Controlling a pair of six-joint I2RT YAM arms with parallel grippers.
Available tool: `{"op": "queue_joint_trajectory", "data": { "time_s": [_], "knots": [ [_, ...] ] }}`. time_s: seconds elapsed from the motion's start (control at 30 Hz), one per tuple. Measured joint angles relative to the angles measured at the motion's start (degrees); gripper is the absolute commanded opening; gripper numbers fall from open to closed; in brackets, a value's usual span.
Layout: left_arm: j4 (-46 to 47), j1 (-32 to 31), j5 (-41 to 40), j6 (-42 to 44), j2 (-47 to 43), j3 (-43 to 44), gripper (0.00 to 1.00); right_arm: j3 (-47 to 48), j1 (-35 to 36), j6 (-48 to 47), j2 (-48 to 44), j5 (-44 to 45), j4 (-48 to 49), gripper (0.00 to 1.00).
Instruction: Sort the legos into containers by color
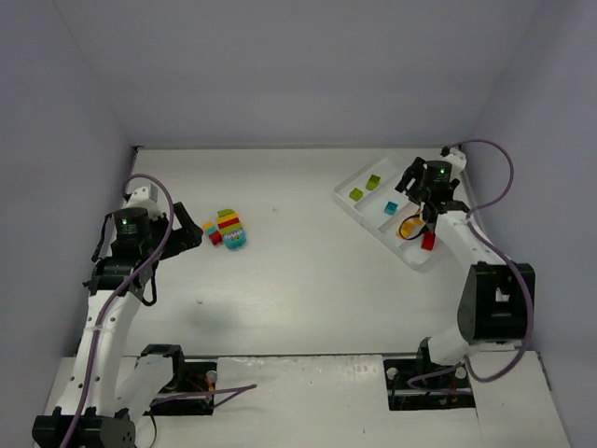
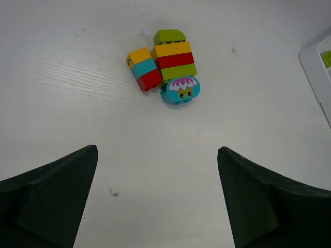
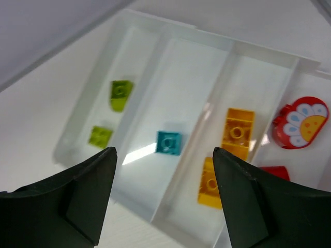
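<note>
Four-compartment white plastic tray (image 3: 207, 40) sits at the right of the overhead frame; the right tool (image 3: 163, 151) hovers over it, jaws apart, empty. The left tool (image 2: 158, 149), wide open, should centre on one brick of the multicoloured lego cluster (image 2: 166, 64), centre-left on the bench (image 2: 258, 113).

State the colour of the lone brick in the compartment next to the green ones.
The brick is teal blue; the right wrist view shows it best.
</note>
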Motion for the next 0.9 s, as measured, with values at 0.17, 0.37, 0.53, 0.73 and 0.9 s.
{"op": "queue_joint_trajectory", "data": {
  "time_s": [0.17,0.37,0.53,0.73,0.9],
  "knots": [
    [0.02,-0.02,0.02,-0.81,3.45,0.0,0.92,-3.65,7.63,-2.36,-11.21,-6.32,0.28,0.73],
    [0.02,-1.36,-1.07,-4.87,11.34,0.15,0.89,-13.31,13.7,-4.7,-18.6,-12.55,1.01,0.74],
    [0.0,-6.86,-4.44,-7.72,20.35,2.36,0.88,-19.45,13.38,-6.27,-21.0,-15.23,1.11,0.74],
    [0.87,-8.17,-9.53,-13.29,33.05,9.84,0.86,-22.45,13.38,-6.91,-22.97,-17.7,2.86,0.75],
    [2.4,-8.15,-12.68,-16.46,40.0,11.85,0.8,-22.56,13.38,-6.91,-23.06,-18.71,3.41,0.75]
  ]
}}
